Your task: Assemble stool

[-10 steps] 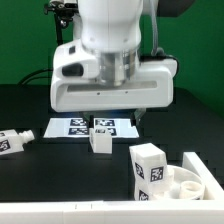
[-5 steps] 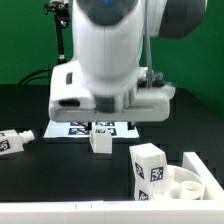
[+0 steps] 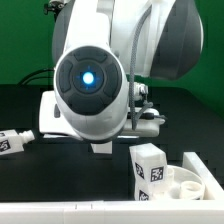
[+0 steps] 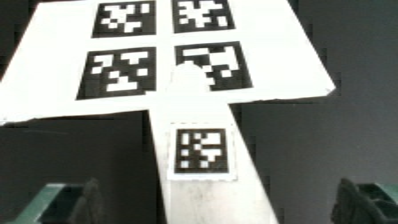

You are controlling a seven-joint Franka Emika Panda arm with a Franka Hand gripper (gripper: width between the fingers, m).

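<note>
In the wrist view a white block leg (image 4: 201,160) with a square tag on top lies between my gripper's (image 4: 215,205) two dark fingers (image 4: 63,205). The jaws stand wide open, with a gap on each side of the leg. In the exterior view the arm's body (image 3: 95,85) hides most of that leg; only a white corner (image 3: 100,147) shows beneath it. A second leg (image 3: 12,141) lies on the exterior view's left. A third leg (image 3: 150,172) stands upright beside the round seat disc (image 3: 190,185) at the lower right.
The marker board (image 4: 160,50) with its four tags lies on the black table just beyond the leg. A white ledge (image 3: 60,213) runs along the front edge. A green backdrop stands behind the table.
The arm has swung down and forward over the middle leg. Its body now fills the exterior view and hides the marker board and most of that leg.
</note>
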